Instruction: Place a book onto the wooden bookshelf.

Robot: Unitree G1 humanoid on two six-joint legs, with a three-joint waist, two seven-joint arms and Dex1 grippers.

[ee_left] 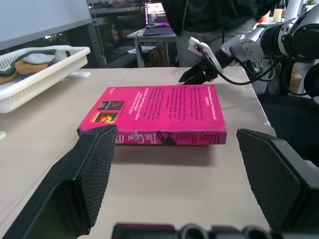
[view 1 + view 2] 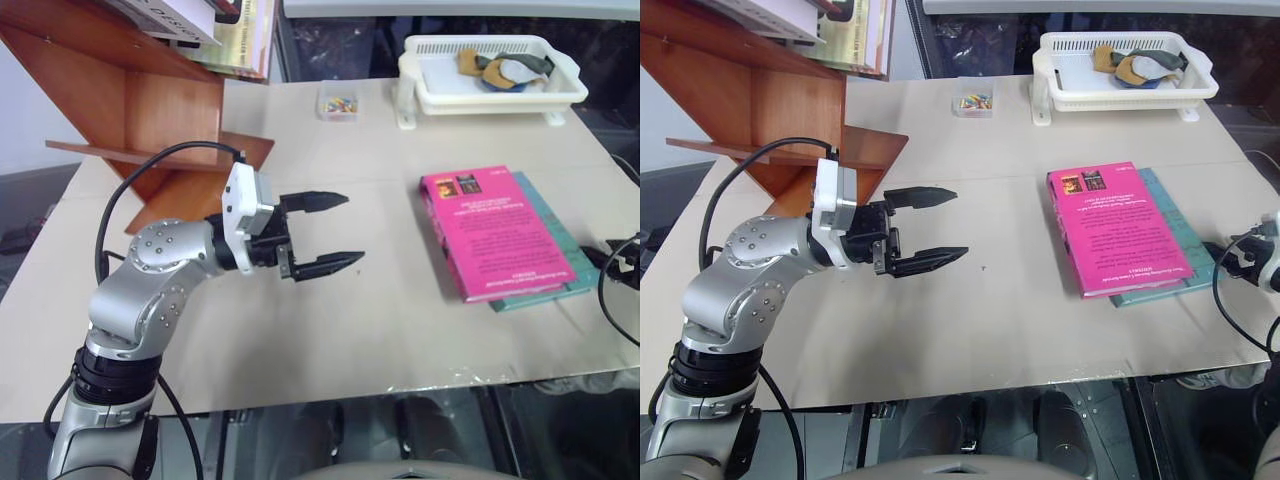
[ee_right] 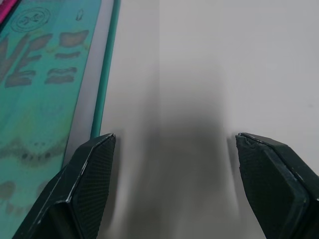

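The pink book [image 2: 491,235] lies flat on the right side of the table [image 2: 330,330], stacked on a teal book [image 2: 562,243] whose right and near edges stick out beneath it. The bookshelf [image 2: 130,110] stands at the far left, with other books already leaning in its upper compartment. The left gripper [image 2: 322,232] hovers over the middle of the table, level and pointing right at the pink spine, jaws wide apart and empty, well short of the book. The right gripper [image 3: 174,144] sits low at the table's right edge, just beside the teal book's edge, its jaws also spread and holding nothing.

The main risk, as I judge it, is the stack. The pink book lies flush on the teal one, so a finger sliding in from the right could wedge under the teal cover and lift both books, or shove the pair left instead of parting them. A pinch on the spine alone may let the paperback droop or slip out. The two grippers close in from opposite sides, so they could collide over the book. The white tray [image 2: 489,70] and small box [image 2: 337,102] at the far side seem safely out of the way.
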